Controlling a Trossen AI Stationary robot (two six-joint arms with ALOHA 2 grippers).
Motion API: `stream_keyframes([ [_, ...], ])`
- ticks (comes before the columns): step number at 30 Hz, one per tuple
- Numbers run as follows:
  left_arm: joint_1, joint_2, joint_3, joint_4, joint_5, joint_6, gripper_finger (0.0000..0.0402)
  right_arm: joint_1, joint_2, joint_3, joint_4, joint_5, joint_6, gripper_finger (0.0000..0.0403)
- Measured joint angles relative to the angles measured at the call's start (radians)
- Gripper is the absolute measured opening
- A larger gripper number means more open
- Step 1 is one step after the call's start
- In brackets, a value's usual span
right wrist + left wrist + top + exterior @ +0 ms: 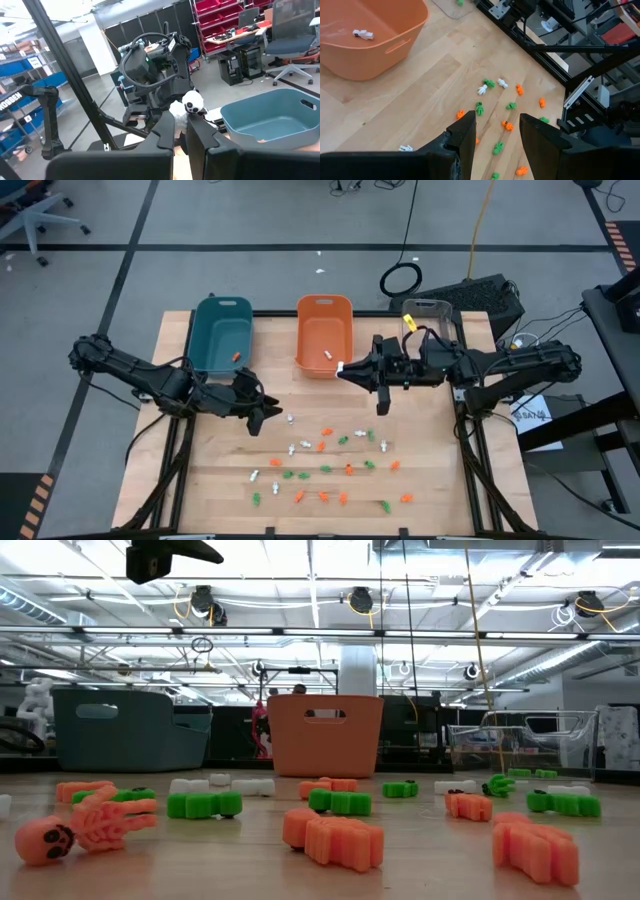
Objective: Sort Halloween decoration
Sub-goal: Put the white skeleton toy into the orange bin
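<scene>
Tiny orange, white and green trinkets [345,468] lie scattered flat on the wooden table's near half, and show close up in the low view [335,837]. My left gripper [262,413] [497,132] hovers open above the table, left of the scatter. My right gripper [345,368] [181,127] is up beside the near right corner of the orange bin [324,335], shut on a white skeleton trinket [191,104]. One white trinket [362,34] lies in the orange bin, and an orange one [235,357] in the teal bin [222,335]. My right gripper pinches the white skeleton trinket between its two fingertips [167,125], coming level from the table's right. The skull end [193,102] sticks out past the tips. The trinket is lifted clear of the table, by the orange bin's near rim [340,367].
A clear bin [432,320] stands right of the orange bin at the far edge, with a green piece [459,2] in it. Dark frame rails [535,47] run along the table's right side. Bare wood lies between the bins and the scatter.
</scene>
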Motion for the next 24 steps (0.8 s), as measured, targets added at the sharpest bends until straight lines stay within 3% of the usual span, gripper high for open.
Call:
stream_keyframes([
  [5, 0.000, 0.000, 0.000, 0.000, 0.002, 0.001, 0.0153, -0.015, 0.002, 0.000, -0.002, 0.051, 0.040, 0.0004],
  [24, 0.001, 0.002, 0.000, -0.017, -0.038, 0.029, 0.0153, -0.233, 0.069, 0.020, -0.175, 0.018, 0.203, 0.0004],
])
